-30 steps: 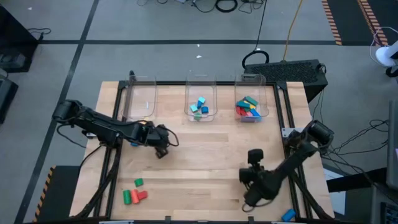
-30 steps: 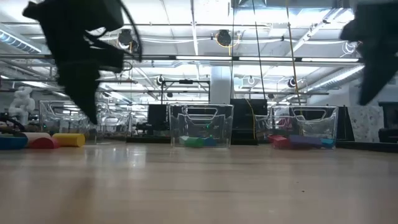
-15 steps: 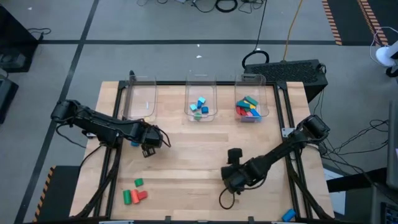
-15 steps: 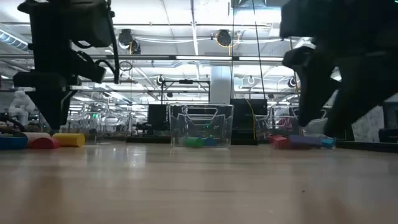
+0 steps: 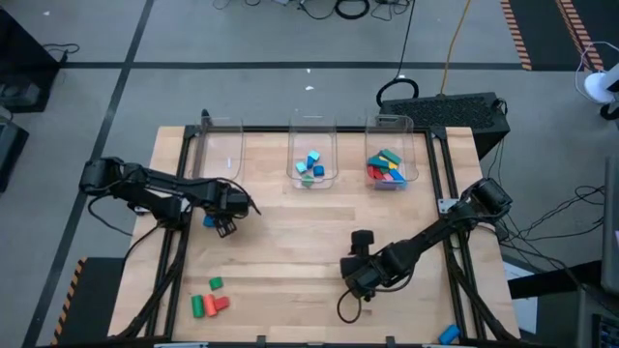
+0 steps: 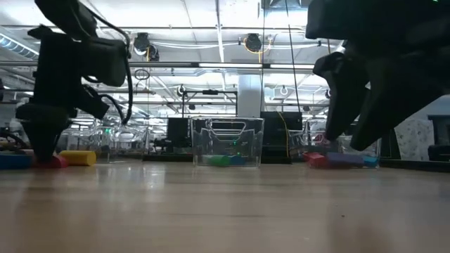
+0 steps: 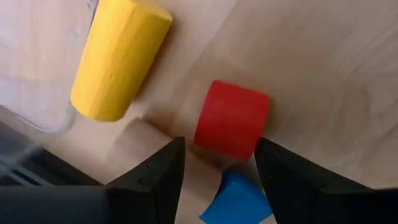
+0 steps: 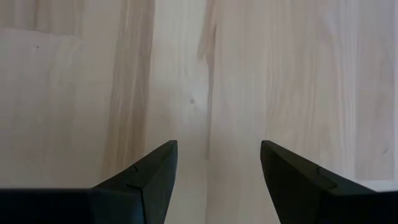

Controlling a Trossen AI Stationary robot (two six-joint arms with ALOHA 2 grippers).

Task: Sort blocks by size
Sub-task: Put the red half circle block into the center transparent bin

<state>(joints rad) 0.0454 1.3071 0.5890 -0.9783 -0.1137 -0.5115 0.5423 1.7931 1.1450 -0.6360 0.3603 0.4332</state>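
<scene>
On the wooden surface (image 5: pixel 290 242), the right claw (image 5: pixel 354 259) has swung inward from the right edge and hangs, fingers apart and empty, over bare boards. The left claw (image 7: pixel 217 163), fingers spread, has drawn back toward the left bin (image 5: pixel 221 155), over a red cylinder (image 7: pixel 231 119), yellow cylinder (image 7: pixel 118 59) and blue block (image 7: pixel 239 199).

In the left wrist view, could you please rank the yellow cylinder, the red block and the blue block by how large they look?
1. Yellow cylinder, clearly the longest.
2. Red block, shorter and stubbier.
3. Blue block, which looks smallest, though it is partly cut off by the picture's edge between the left gripper's fingers, so its true size is unsure.
</scene>
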